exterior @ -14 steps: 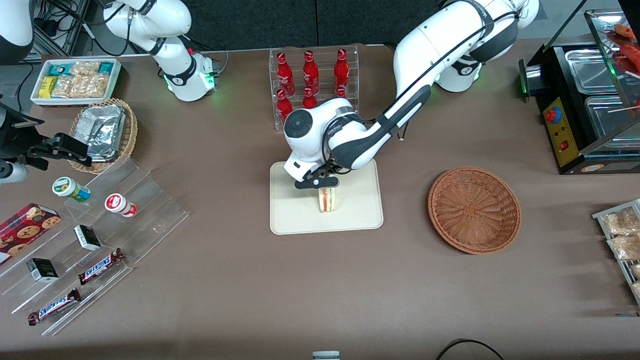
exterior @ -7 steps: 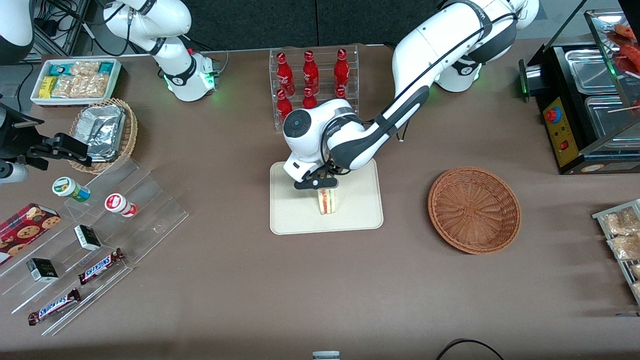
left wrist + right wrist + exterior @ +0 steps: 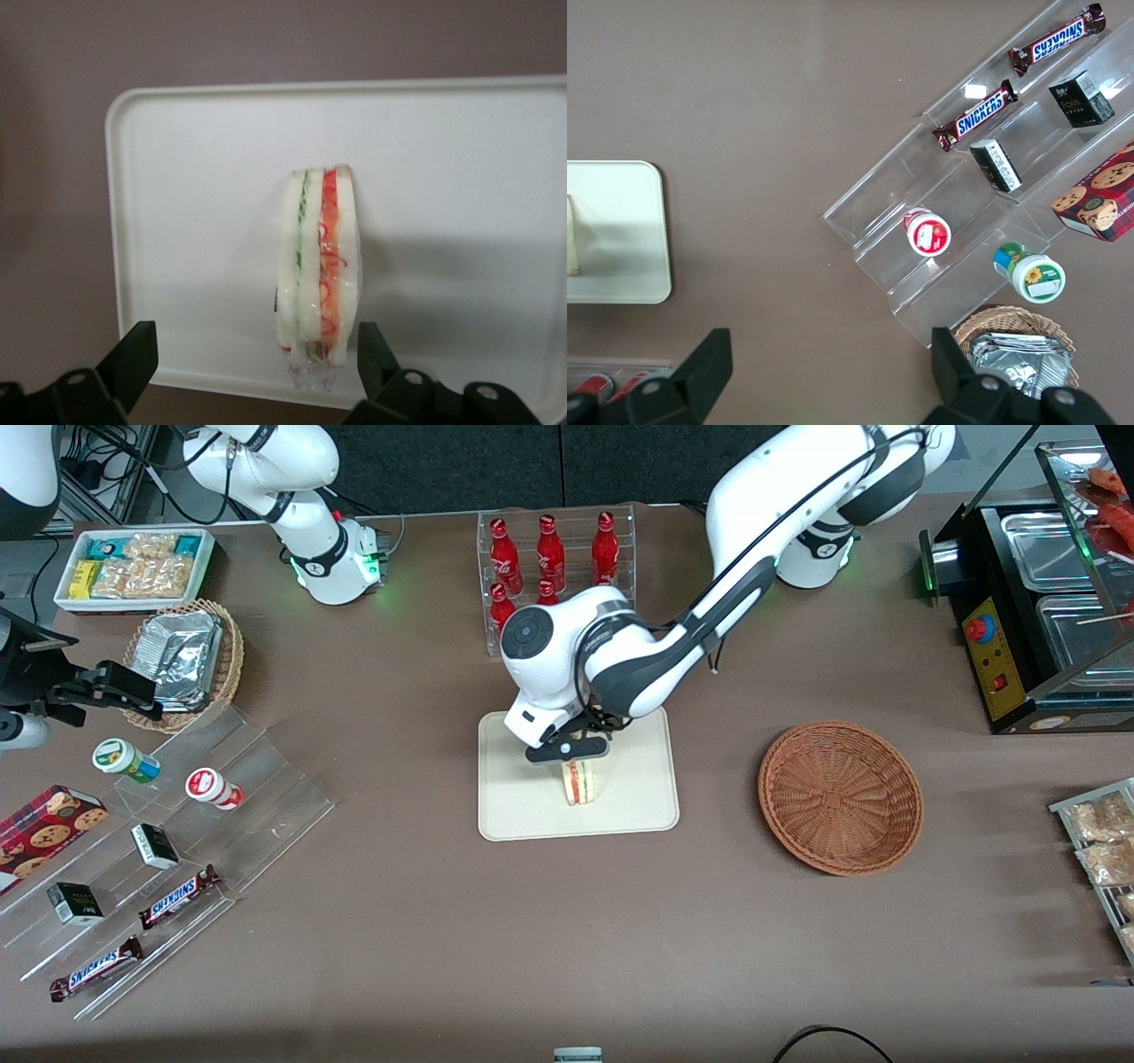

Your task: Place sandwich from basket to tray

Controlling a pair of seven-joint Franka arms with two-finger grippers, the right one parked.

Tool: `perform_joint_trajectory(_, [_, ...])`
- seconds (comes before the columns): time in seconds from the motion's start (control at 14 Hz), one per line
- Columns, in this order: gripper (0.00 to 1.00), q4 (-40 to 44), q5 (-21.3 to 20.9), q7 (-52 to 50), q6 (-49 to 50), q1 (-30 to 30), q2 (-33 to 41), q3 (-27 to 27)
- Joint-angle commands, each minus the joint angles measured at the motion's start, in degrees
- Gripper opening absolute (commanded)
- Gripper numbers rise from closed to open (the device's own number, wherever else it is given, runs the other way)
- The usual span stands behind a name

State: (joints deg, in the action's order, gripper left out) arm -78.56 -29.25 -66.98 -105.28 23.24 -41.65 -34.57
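Observation:
The sandwich point(image 3: 580, 781) stands on its edge on the cream tray point(image 3: 523, 806), wrapped in clear film, its red and green filling stripes showing point(image 3: 321, 257). My left gripper point(image 3: 567, 751) hangs just above it, open. Its dark fingers point(image 3: 133, 354) sit on either side of the sandwich's end, and neither touches it. The tray's rim point(image 3: 115, 221) lies flat on the brown table. The reddish-brown wicker basket point(image 3: 840, 797) sits empty beside the tray, toward the working arm's end. The tray's corner point(image 3: 620, 230) also shows in the right wrist view.
A clear rack of red bottles point(image 3: 554, 558) stands farther from the front camera than the tray. A clear stepped stand with snacks point(image 3: 177, 824), a tan basket of foil packets point(image 3: 186, 660) and a white bin point(image 3: 133, 567) lie toward the parked arm's end. A black food warmer point(image 3: 1036, 602) stands toward the working arm's end.
The working arm's upper links have lifted and the gripper has risen slightly above the sandwich. The sandwich stays where it was on the tray.

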Motion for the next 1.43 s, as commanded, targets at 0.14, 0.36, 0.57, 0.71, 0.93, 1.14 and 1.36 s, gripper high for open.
perform_joint_trajectory(0.14, [0.99,-1.42,7.70,0.27,7.44,-6.43,11.31,0.11])
perform_joint_trajectory(0.36, [0.99,-2.03,12.27,4.98,13.07,-12.67,19.22,0.03])
perform_joint_trajectory(0.57, [1.00,-2.38,19.39,17.98,19.83,-21.37,26.07,0.03])
perform_joint_trajectory(0.71, [0.99,-3.61,20.37,23.53,21.86,-25.68,29.16,0.03])
perform_joint_trajectory(0.93, [1.00,-5.19,21.07,33.46,24.50,-32.80,32.59,0.03])
perform_joint_trajectory(1.14, [1.00,-5.29,22.92,41.20,25.48,-38.87,33.48,0.20])
perform_joint_trajectory(1.36, [1.00,-5.55,24.85,50.25,26.71,-44.49,34.44,0.29])
